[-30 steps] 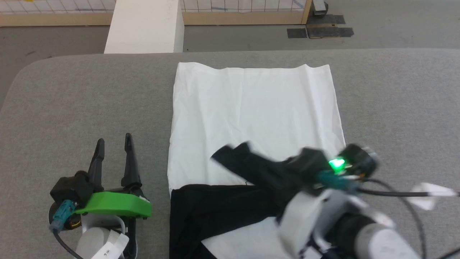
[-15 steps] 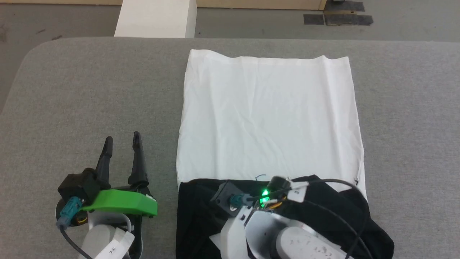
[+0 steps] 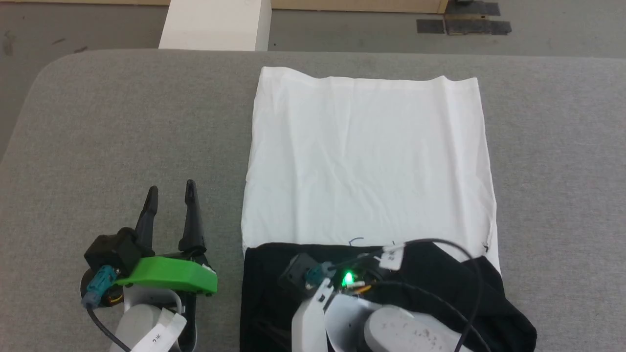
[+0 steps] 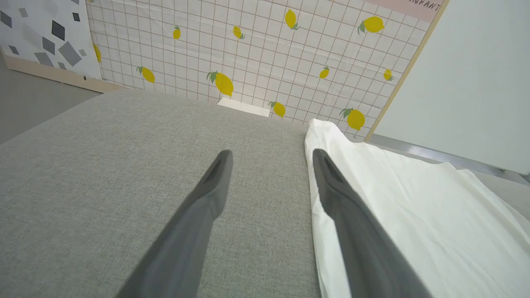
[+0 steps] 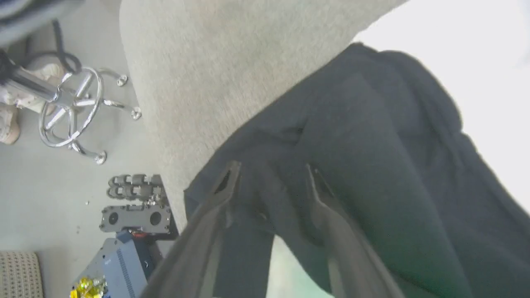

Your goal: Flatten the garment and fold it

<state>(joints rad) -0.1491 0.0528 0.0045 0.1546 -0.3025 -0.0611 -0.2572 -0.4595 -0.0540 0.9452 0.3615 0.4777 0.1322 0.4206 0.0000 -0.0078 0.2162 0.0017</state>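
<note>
Hovering over the near black end of the garment [image 3: 367, 161], the right gripper [image 5: 271, 170] has fingers spread with dark sleeve cloth between them; the left gripper [image 3: 171, 187] rests parted and empty just left of it; the white body lies flat farther along the grey table [image 3: 122, 122].

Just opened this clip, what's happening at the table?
A two-armed robot is working on the garment on the grey table. Its white body lies flat; the black sleeves are bunched at the near end. The right gripper is open in that black fabric. The left gripper is open beside the garment's left edge, empty.
</note>
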